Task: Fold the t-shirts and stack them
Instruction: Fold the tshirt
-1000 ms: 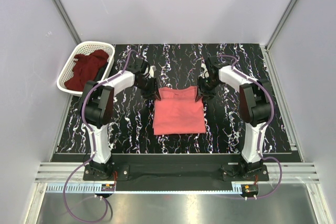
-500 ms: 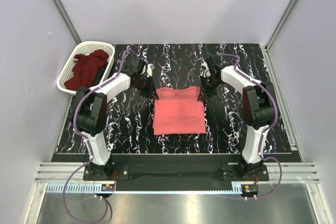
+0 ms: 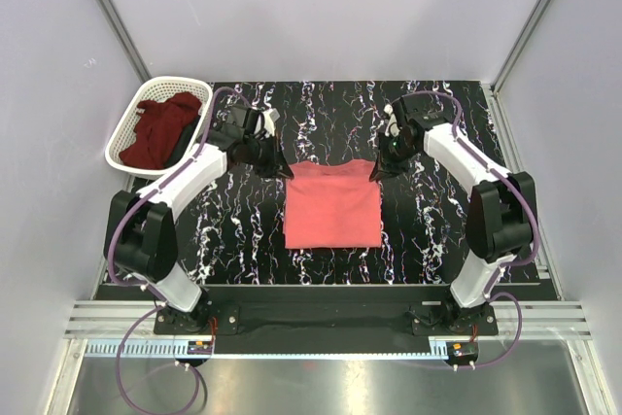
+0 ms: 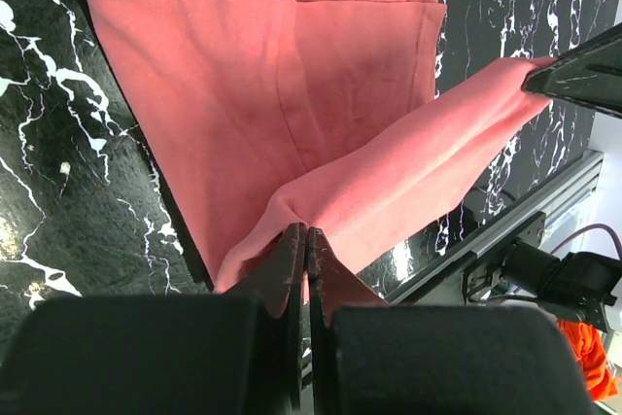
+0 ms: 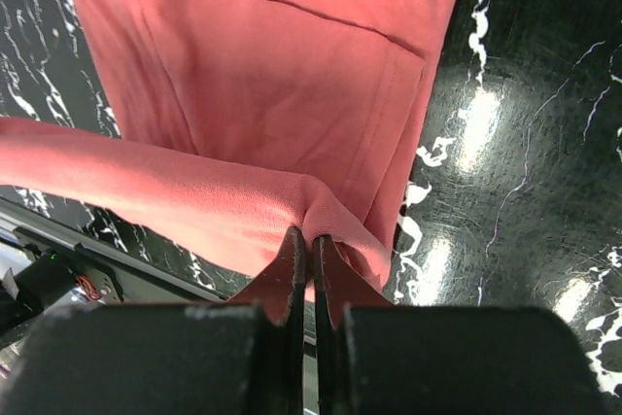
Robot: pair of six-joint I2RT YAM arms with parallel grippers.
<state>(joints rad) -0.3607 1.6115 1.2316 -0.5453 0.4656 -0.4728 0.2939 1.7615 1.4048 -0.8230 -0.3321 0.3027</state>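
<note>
The salmon-pink t-shirt is laid in the middle of the table, already folded into a roughly square shape. The loose edge of its top layer, just short of the collar, is pinched at both corners. The left fingers are pressed together on the cloth at that edge's left corner. The right fingers are pressed together on the cloth at its right corner. In both wrist views a band of pink cloth is seen lifted off the rest of the shirt and stretched between the two grips.

The step in hand is judged to be a fold of this shirt, with the loose edge carried over to the far collar edge. For that, both corners need to be raised a little and brought toward the far collar edge at the same speed, so the cloth is kept flat and straight.

The dark maroon t-shirt is seen well apart from the pink shirt, to its far left, bunched up in the white basket. It is not folded yet.
</note>
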